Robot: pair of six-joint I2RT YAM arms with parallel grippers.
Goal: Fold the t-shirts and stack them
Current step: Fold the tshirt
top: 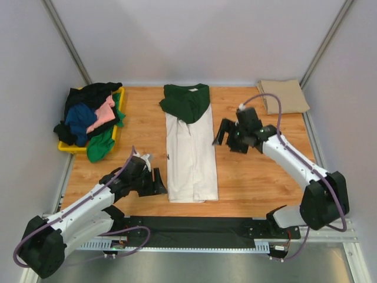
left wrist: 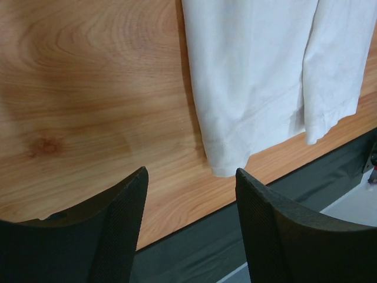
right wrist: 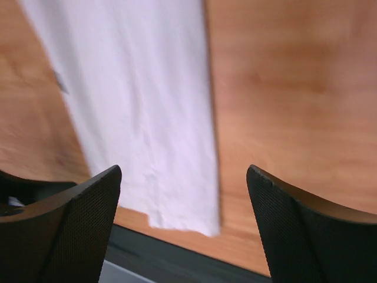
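Along the middle of the light wooden surface (top: 259, 177) lies the cream t-shirt with dark green sleeves (top: 191, 156). It is folded into a long narrow strip that runs from near the far edge toward the near edge, with the green part at the far end. A plain tan t-shirt (top: 284, 96), folded flat, sits in the far right corner. A yellow plastic tray (top: 69, 147) in the far left corner carries a loose pile of black, blue, pink and green t-shirts (top: 88, 118). The left jaws hover just beside the strip's near left corner, wide apart and holding nothing. The right jaws hang near its right side, also spread wide, with nothing between them.
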